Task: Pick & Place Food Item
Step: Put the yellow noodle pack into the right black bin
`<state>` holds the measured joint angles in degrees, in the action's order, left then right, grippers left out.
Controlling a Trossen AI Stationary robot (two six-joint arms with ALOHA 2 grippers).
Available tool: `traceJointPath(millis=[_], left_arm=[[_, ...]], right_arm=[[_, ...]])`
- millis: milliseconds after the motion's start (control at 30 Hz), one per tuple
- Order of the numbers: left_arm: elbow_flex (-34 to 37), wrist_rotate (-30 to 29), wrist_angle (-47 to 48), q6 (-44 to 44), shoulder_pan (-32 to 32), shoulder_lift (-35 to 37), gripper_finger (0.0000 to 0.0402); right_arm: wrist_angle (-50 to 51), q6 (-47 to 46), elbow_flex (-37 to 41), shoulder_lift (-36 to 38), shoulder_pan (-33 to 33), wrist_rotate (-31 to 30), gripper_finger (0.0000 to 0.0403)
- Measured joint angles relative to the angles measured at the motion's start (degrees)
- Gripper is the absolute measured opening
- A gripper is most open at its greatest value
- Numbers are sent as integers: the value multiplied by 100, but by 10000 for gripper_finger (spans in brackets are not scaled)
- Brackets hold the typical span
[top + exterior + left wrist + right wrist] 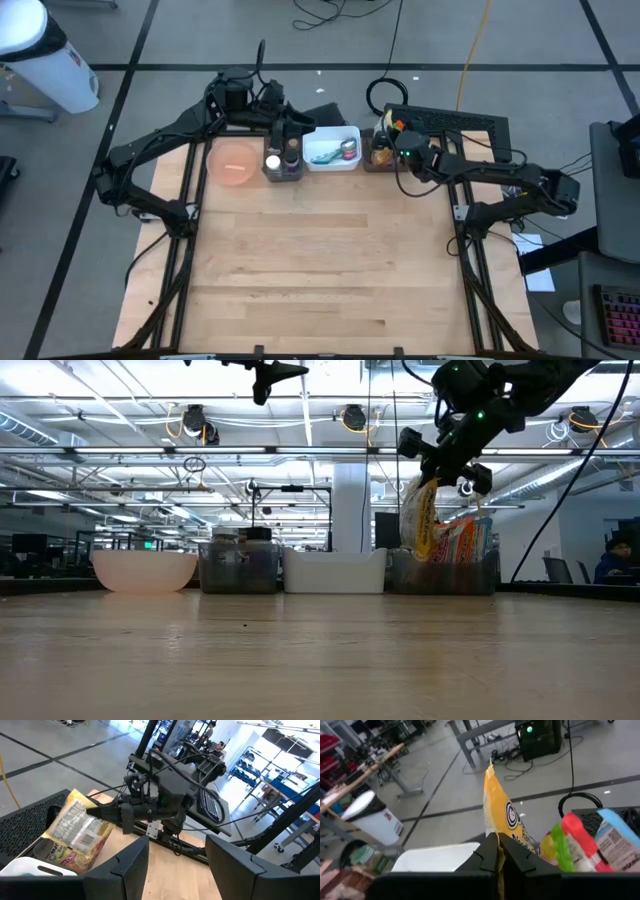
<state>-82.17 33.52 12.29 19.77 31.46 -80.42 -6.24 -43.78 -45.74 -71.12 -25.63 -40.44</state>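
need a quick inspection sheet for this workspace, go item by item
surface: wooden table, its front and middle bare
job's things: yellow snack bag pinched at its top by the right tool, hanging over the dark bin that holds more packets
clutter: pink bowl, a bin of jars and a white tray in a row along the far edge
grippers: right tool shut on the bag; left tool open above the bin of jars
cables: loose cords on the floor behind the table
surroundings: white trash can on the floor to the far left; a person seated in the room behind
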Motion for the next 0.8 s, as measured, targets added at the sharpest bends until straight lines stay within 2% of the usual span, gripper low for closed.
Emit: traceJointPath(millis=[467, 800], left_arm=[[0, 2, -6, -4, 0, 0, 202], [0, 2, -2, -24, 0, 0, 202]], right_arm=[[-639, -281, 0, -818, 47, 331, 0], [-606, -449, 0, -760, 217, 318, 0]])
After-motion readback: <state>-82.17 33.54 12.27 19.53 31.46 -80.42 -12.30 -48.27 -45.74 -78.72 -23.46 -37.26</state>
